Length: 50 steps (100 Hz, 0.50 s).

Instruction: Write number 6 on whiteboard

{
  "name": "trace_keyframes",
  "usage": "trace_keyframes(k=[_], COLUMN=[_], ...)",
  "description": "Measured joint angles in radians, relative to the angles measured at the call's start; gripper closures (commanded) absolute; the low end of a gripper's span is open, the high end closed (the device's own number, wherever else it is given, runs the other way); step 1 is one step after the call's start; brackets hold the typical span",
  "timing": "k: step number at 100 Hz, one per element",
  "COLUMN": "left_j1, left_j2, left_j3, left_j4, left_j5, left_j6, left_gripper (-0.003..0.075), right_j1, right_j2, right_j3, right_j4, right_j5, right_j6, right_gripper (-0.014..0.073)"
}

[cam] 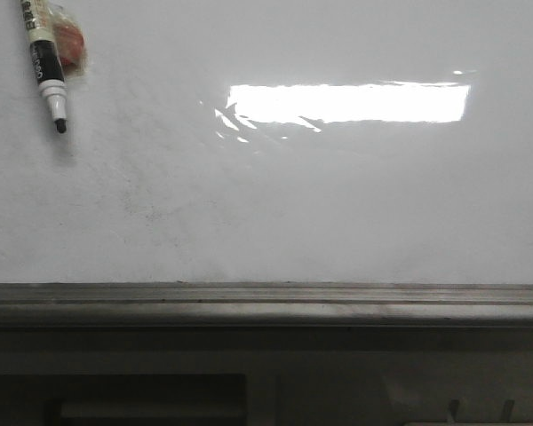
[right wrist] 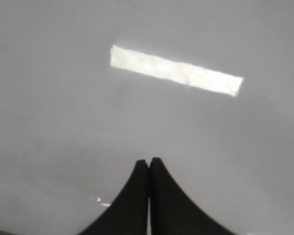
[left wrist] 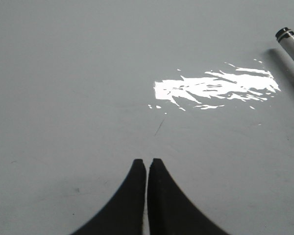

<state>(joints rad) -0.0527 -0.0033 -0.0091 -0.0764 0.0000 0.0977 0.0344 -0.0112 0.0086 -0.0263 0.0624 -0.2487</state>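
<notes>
Whiteboard bare of writing — marker at its upper-left corner.

brightness: kinda dim and grey overall, low contrast
glare: blown-out rectangular reflection on the glossy whiteboard, ragged-edged in the left wrist view
shadows: soft one beside the marker; area under the ledge very dark
focus: right wrist view hazy, front view slightly grainy

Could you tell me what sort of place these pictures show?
Probably an office or classroom wall: a glossy whiteboard with a grey metal ledge below and a marker near its top left.
</notes>
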Motion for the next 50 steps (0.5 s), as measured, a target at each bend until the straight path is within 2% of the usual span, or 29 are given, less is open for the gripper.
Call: trace_keyframes(k=[8, 17, 29, 37, 44, 50], left_j1=[0.000, 0.000, 0.000, 0.000, 0.000, 0.000], left_j2=[0.000, 0.000, 0.000, 0.000, 0.000, 0.000], left_j3=[0.000, 0.000, 0.000, 0.000, 0.000, 0.000], left_j4=[-0.005, -0.078, -0.294, -0.491, -0.640, -0.713], left_j5=[0.000, 0.000, 0.000, -0.013, -0.022, -0.018], left_j6=[0.000, 0.000, 0.000, -0.001, -0.003, -0.005], left_gripper=[0.0740, 0.0740, 0.0741, 0.0741, 0.0741, 0.0741], right_j1=[0.000, 0.000, 0.000, 0.000, 0.000, 0.000], right_j2=[0.000, 0.000, 0.000, 0.000, 0.000, 0.000], right_j3=[0.000, 0.000, 0.000, 0.000, 0.000, -0.003], right_j4=[0.019, 0.119, 0.346, 0.518, 0.608, 0.646], right_j5=[-0.014, -0.029, -0.049, -0.062, -0.062, -0.044], right_j6=[0.000, 0.000, 0.000, 0.000, 0.000, 0.000], right_gripper=[0.0666, 0.0666, 0.0666, 0.0666, 0.0661, 0.0643])
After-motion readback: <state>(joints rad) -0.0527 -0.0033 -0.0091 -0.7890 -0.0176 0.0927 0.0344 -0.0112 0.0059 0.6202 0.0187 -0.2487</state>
